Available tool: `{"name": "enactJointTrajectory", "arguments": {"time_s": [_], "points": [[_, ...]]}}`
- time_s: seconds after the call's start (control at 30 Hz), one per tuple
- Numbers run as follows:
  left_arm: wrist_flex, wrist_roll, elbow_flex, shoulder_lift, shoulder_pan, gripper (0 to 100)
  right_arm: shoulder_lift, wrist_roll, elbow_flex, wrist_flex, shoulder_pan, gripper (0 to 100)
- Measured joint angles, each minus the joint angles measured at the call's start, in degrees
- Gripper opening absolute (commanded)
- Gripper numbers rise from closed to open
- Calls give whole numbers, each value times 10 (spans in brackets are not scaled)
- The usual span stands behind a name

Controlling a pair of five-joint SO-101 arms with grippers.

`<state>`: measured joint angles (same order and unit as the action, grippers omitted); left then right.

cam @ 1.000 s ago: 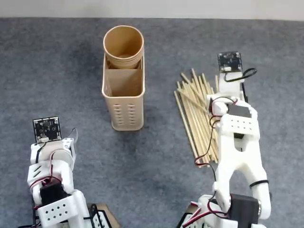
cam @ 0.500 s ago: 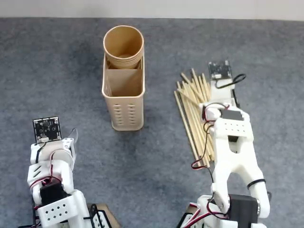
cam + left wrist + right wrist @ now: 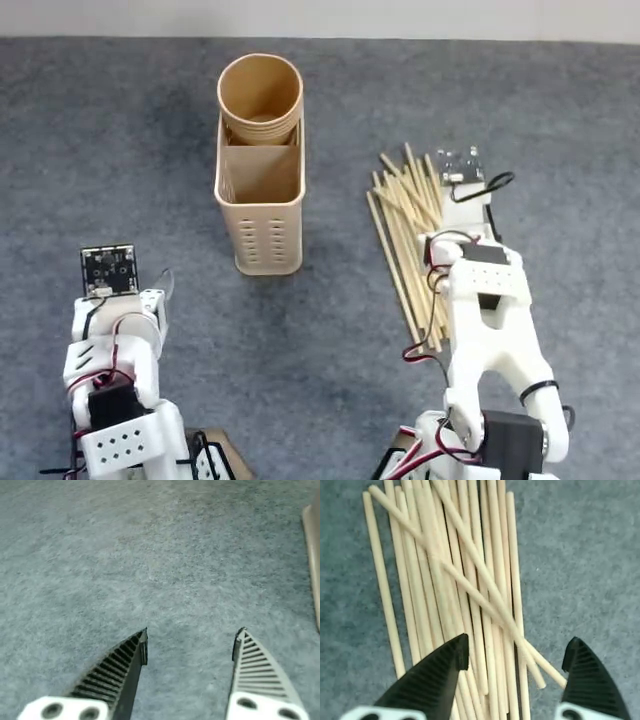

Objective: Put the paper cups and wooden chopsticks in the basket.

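The wooden chopsticks [image 3: 470, 580] are lying in a loose pile on the table [image 3: 330, 350], apart from the basket [image 3: 262, 240], with their long axis roughly along the basket's length and one crossing slantwise. I am judging them light, stiff and quick to roll, so gripping across the middle seems best. My right gripper [image 3: 518, 647] is hovering over them, jaws wide.

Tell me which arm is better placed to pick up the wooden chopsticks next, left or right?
Right, probably. The right pincer is open directly over the chopsticks pile, so it need only descend. The left pincer hangs open over bare carpet, on the other side of the basket.
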<state>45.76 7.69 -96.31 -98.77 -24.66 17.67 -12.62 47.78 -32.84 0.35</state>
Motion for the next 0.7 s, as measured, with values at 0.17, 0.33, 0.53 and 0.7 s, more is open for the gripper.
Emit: {"name": "enactJointTrajectory", "arguments": {"time_s": [0.17, 0.33, 0.53, 0.7], "points": [[4, 0, 0, 0, 5, 277, 0, 5, 0, -25, 18, 300], [26, 0, 0, 0, 5, 277, 0, 33, 0, -31, 18, 300], [26, 0, 0, 0, 5, 277, 0, 36, 0, -31, -1, 303], [26, 0, 0, 0, 5, 277, 0, 24, -48, -35, -34, 303]]}}
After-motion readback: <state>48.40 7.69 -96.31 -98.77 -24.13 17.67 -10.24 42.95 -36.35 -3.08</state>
